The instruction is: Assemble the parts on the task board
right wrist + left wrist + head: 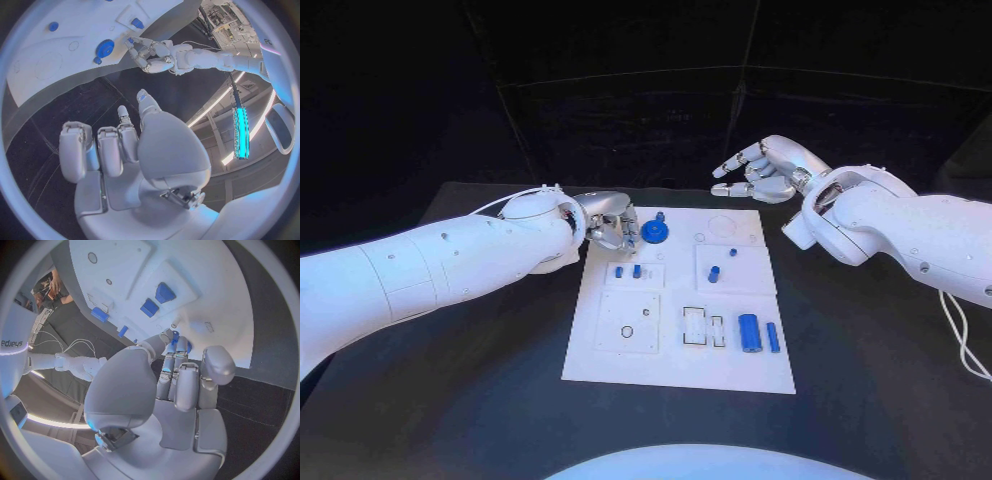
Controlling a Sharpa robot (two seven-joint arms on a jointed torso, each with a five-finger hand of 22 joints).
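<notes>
A black table (877, 380) stands before a dark backdrop, with a glowing teal light bar (240, 131) off to one side.

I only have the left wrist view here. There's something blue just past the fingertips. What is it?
Observer: A round blue toothed disc, lying flat on the white task board near its far edge. The head view shows its whole outline.
Operator: Is the left hand gripping it?
Observer: I cannot tell. In the right wrist view the left hand reaches its fingertips towards the disc's rim, but whether they touch is unclear.
Operator: And where is the right hand?
Observer: The right hand hovers beyond the board's far right corner, fingers apart, holding nothing.
</notes>
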